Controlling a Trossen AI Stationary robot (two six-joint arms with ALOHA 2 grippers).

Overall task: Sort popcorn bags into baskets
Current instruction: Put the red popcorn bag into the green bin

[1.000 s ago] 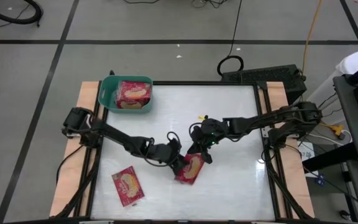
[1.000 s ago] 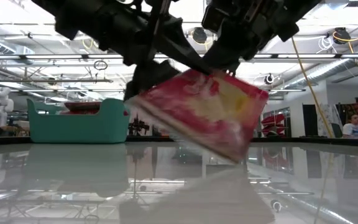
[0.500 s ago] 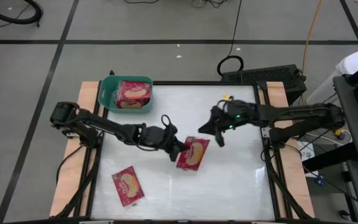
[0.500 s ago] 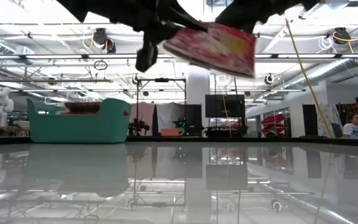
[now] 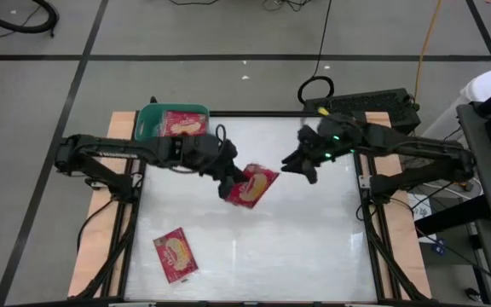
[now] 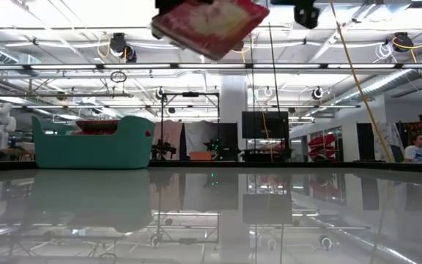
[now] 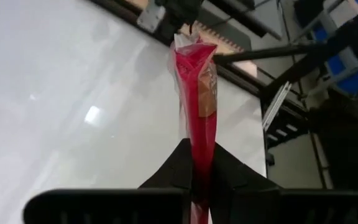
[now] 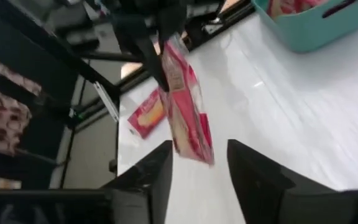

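Note:
A red popcorn bag [image 5: 251, 185] hangs in the air over the middle of the table, with my left gripper [image 5: 228, 182] shut on it. The low view shows that bag [image 6: 209, 18] high above the tabletop. My right gripper [image 5: 299, 164] stands open a little to the bag's right, with nothing between its fingers; in its wrist view the bag [image 8: 185, 112] hangs just beyond its fingertips [image 8: 199, 149]. The teal basket [image 5: 147, 136] sits at the far left corner with one bag [image 5: 183, 125] lying inside. Another bag [image 5: 176, 254] lies flat near the front left. My left gripper pinches the bag's end nearest the table's left [image 7: 199, 146] between its two fingers [image 7: 173, 171]. The fingers come slanting down from the table's left. The bag sticks out beyond them, turned on edge and tilted, lifted clear of the table.
The white tabletop [image 5: 314, 239] has wooden side rails [image 5: 92, 247]. A dark box [image 5: 365, 104] with cables sits beyond the far right corner. There is free room on the table's right half and along the front.
Both grippers have risen and gone toward the far edge. My right gripper has let go of the bag and drawn off toward the right. My left gripper has taken over the bag, lifted it clear of the table and carried it toward the basket; the bag has turned about.

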